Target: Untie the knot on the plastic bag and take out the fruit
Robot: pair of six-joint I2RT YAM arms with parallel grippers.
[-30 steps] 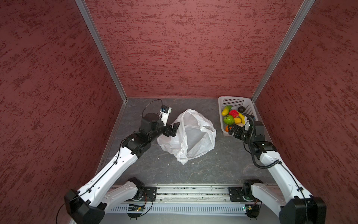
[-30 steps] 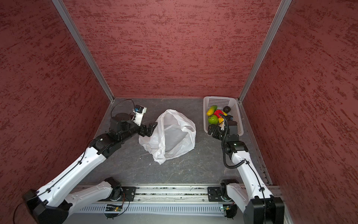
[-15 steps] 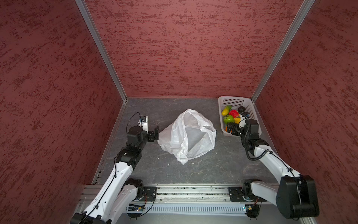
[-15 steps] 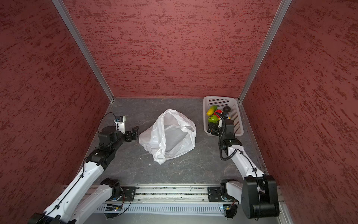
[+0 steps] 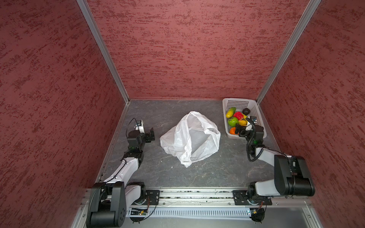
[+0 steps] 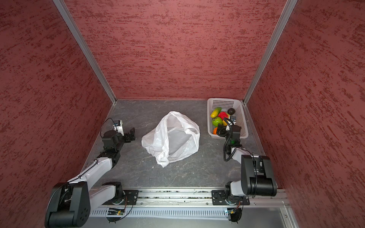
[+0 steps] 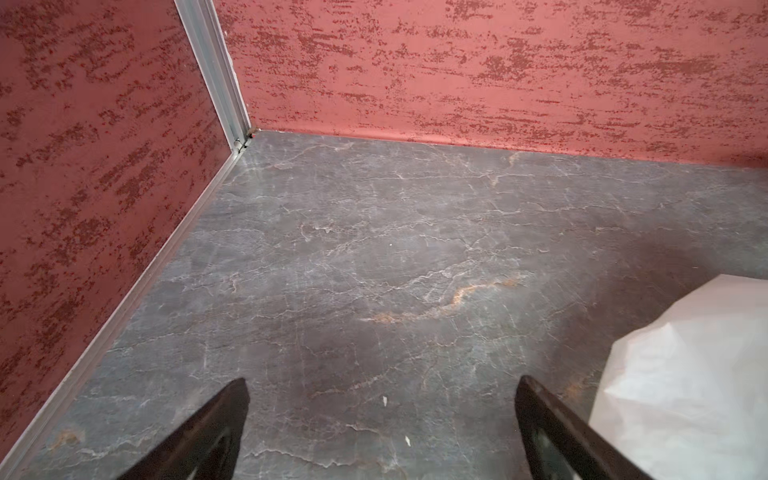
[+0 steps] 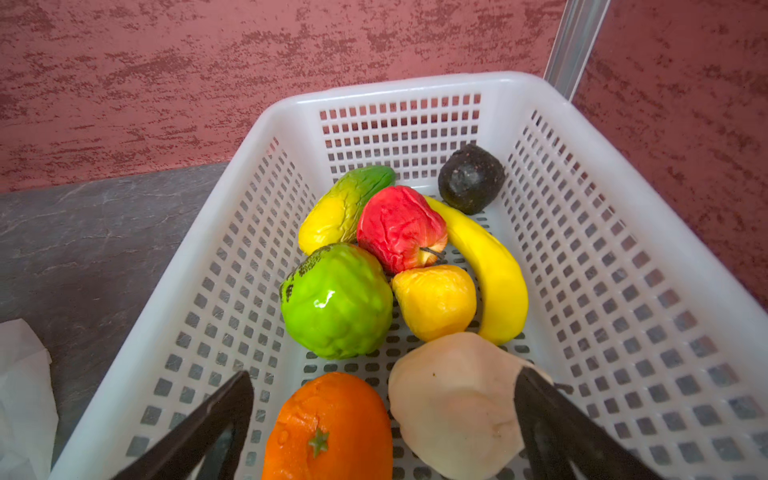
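Observation:
The plastic bag (image 5: 190, 138) (image 6: 171, 136) lies crumpled mid-floor with its mouth gaping. No knot shows on it and nothing shows inside. The fruit sits in a white perforated basket (image 5: 254, 110) at the back right: an orange (image 8: 328, 428), a beige round (image 8: 453, 403), a green one (image 8: 336, 299), a red one (image 8: 399, 228), a banana (image 8: 486, 266) and a dark one (image 8: 471, 178). My left gripper (image 5: 151, 134) (image 7: 380, 399) is open and empty, left of the bag (image 7: 685, 386). My right gripper (image 5: 240, 130) (image 8: 382, 399) hangs open over the basket's near end, holding nothing.
Red textured walls close in on the left, back and right. The basket (image 6: 240, 110) stands against the right wall's corner post. A metal rail (image 5: 197, 194) with both arm bases runs along the front edge of the grey floor (image 5: 158, 167).
My left gripper has pulled away from the bag's left edge, toward the left wall. Both arms have folded back toward the rail; the right gripper stays over the basket's near end.

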